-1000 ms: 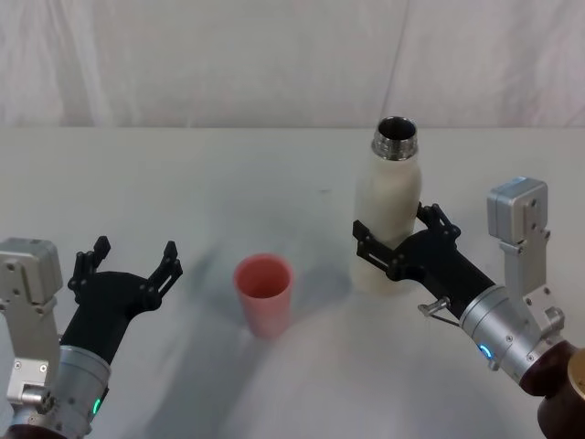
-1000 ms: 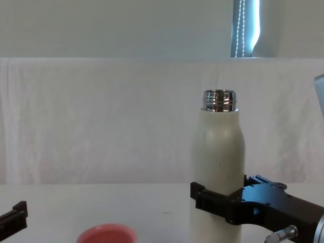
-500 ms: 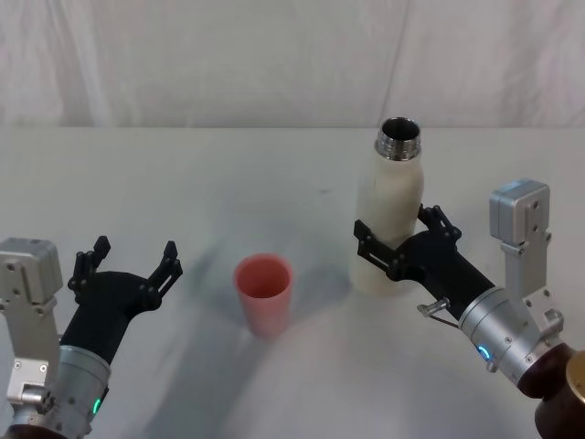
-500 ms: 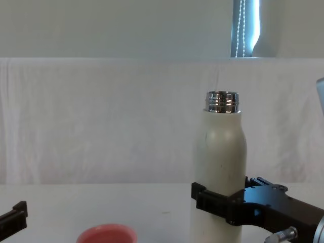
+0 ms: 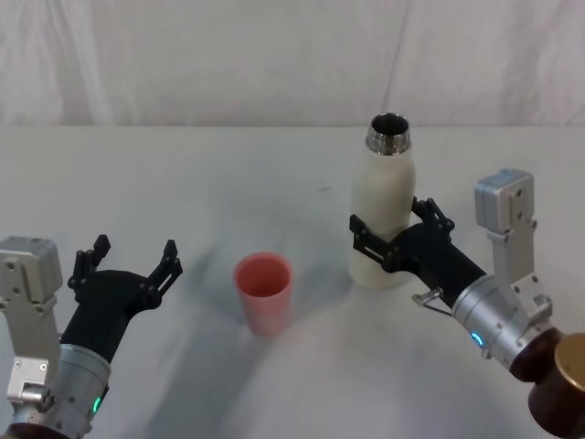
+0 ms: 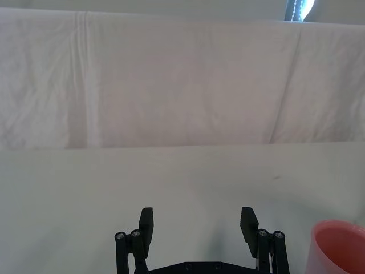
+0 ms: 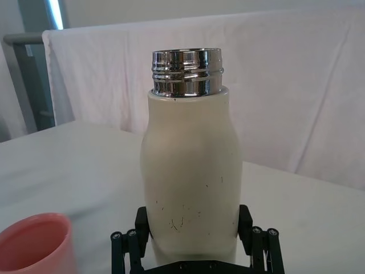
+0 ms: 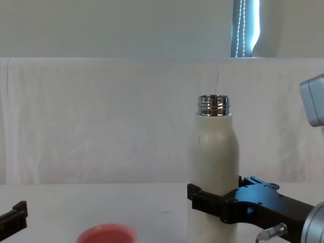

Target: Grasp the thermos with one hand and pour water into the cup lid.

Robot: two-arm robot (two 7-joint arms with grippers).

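Clenched low around the upright cream thermos point(image 5: 384, 215), the right gripper point(image 5: 391, 240) holds a top-heavy, open-necked bottle that could swing or spill early when tilted toward the salmon cup lid nearby, while the left gripper point(image 5: 126, 265) idles spread.

White table point(image 5: 183, 183), creased white cloth backdrop point(image 8: 101, 116), bright window strip point(image 8: 246, 28).
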